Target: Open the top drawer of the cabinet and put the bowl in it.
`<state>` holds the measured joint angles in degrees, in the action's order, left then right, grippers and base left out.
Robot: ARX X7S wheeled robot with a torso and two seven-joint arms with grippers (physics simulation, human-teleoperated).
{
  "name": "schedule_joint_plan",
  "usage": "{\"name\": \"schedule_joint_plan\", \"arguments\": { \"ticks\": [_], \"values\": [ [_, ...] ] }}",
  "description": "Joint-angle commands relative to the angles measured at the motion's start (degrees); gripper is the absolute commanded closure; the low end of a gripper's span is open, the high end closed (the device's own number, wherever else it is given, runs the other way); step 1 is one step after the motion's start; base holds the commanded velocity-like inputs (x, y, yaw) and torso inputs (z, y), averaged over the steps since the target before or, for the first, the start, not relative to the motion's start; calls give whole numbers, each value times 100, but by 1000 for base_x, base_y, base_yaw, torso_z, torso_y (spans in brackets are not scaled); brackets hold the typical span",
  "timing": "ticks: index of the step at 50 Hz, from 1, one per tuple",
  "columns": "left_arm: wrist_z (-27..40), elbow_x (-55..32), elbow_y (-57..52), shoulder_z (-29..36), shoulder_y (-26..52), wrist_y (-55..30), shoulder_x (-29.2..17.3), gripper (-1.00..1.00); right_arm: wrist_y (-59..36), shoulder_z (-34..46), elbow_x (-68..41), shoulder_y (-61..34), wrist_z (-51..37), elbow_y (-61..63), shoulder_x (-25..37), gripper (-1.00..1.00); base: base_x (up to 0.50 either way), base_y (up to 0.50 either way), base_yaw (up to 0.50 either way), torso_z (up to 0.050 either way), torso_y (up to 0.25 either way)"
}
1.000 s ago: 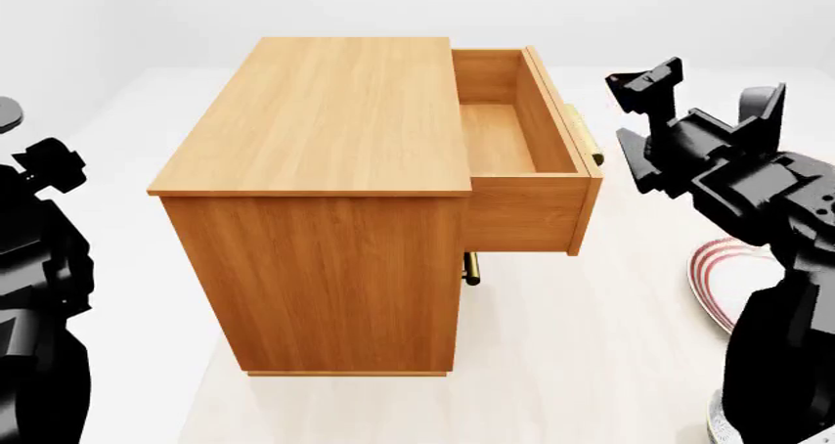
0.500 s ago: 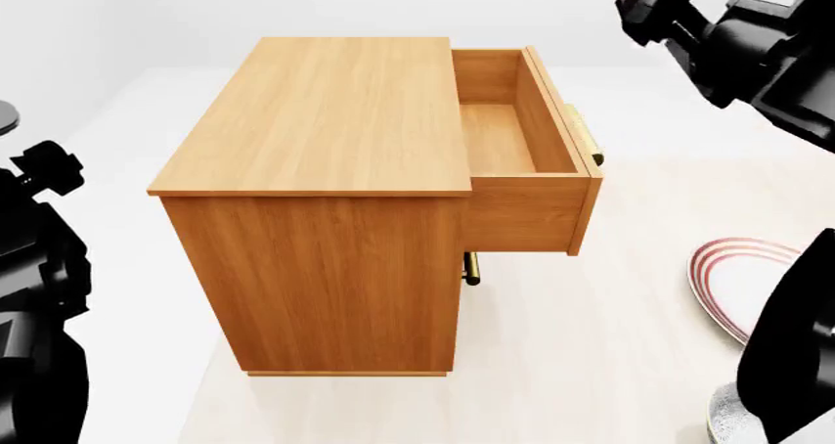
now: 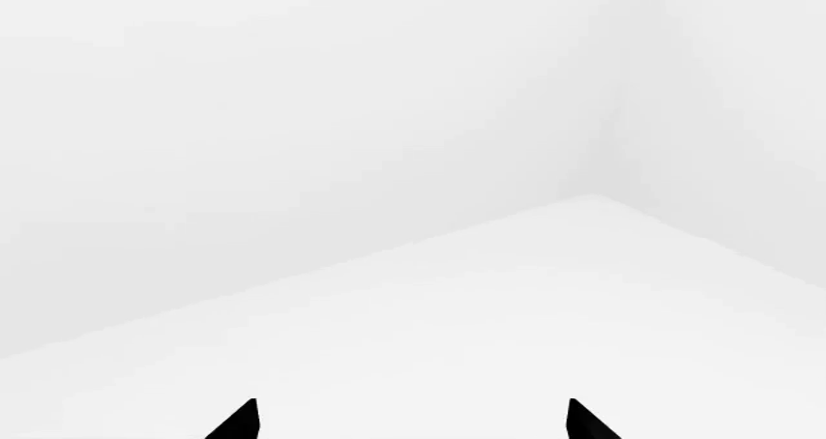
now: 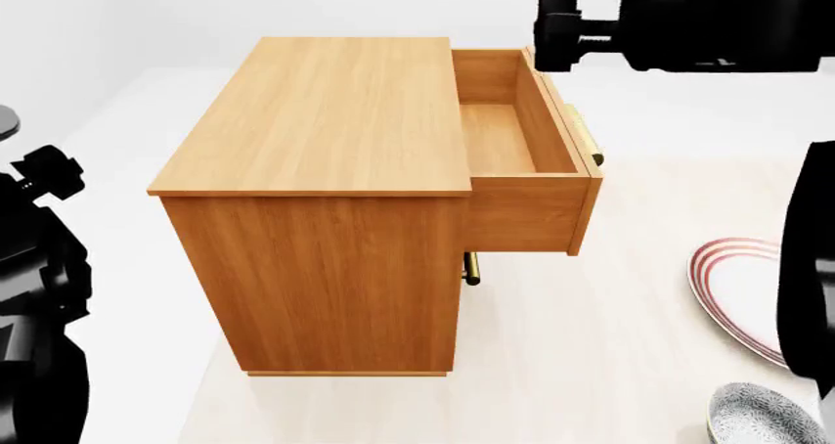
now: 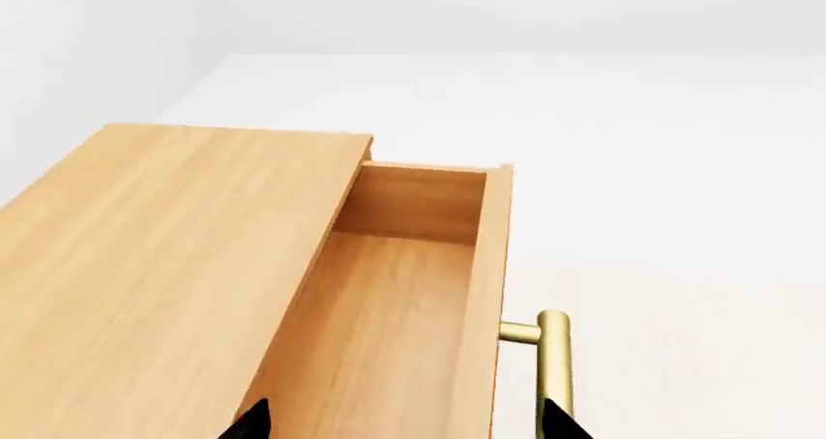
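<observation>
White walls, pale floor [image 4: 588, 366] all round. Boxy orange-brown wood-grain cabinet [image 4: 327, 170] stands mid-floor; its wide shallow top drawer [image 4: 515, 141] pulled out, nothing inside, brass bar handle [image 5: 552, 371] on front. Small round blue-grey speckled bowl [image 4: 764, 417] on floor well apart from cabinet on drawer side, beside flat red-ringed white plate [image 4: 737, 297]. Right gripper [image 5: 406, 422] above drawer, black fingertips spread apart, holding nothing. Left gripper [image 3: 410, 422] faces bare white corner, tips apart, holding nothing
</observation>
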<state>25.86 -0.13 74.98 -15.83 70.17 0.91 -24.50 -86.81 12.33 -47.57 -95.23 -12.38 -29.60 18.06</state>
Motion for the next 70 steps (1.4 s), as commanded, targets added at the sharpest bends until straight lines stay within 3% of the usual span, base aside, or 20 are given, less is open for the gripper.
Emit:
{"name": "schedule_joint_plan", "arguments": {
  "ticks": [1,32,70],
  "values": [
    [1,2,0,-27,-36,9,1,-100,198,1040,15,-281,120,-720,-153,-100,0,0,0,0,0],
    [-8,11,0,-58,-88,30,-19,-100,995,1713,435,-339,752,-2253,-459,-100,0,0,0,0,0],
    [-7,5,0,-88,-90,20,-17,-100,1253,2190,663,-195,1025,-2422,-418,-100,0,0,0,0,0]
  ]
}}
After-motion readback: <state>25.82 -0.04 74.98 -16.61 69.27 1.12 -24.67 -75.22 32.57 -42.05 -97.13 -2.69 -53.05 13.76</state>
